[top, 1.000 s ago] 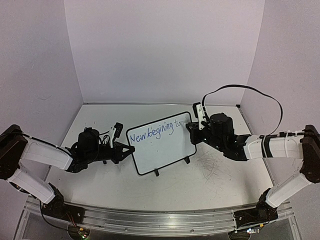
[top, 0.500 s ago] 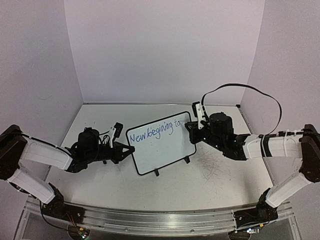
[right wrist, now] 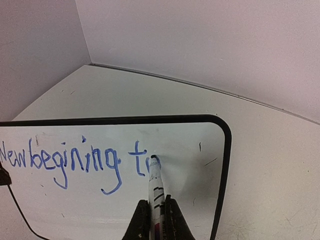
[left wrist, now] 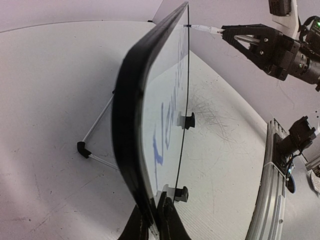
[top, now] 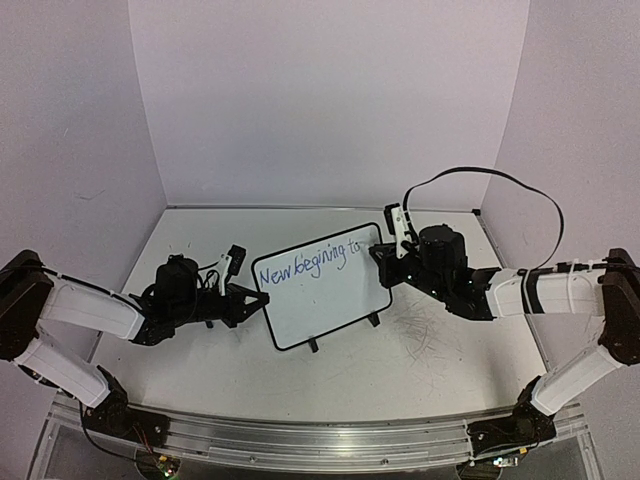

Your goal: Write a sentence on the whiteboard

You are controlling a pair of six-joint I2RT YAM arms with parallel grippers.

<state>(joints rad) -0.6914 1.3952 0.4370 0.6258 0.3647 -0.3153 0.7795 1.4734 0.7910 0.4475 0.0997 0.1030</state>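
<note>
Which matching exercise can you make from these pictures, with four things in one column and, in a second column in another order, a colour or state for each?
Things
1. left claw
2. right claw
3. writing
4. board

Colours and states
A. blue
B. shut on the marker
C. propped on a wire stand
D. shut on the board's edge

Pairs: 1-D, 2-B, 3-A, 4-C
</note>
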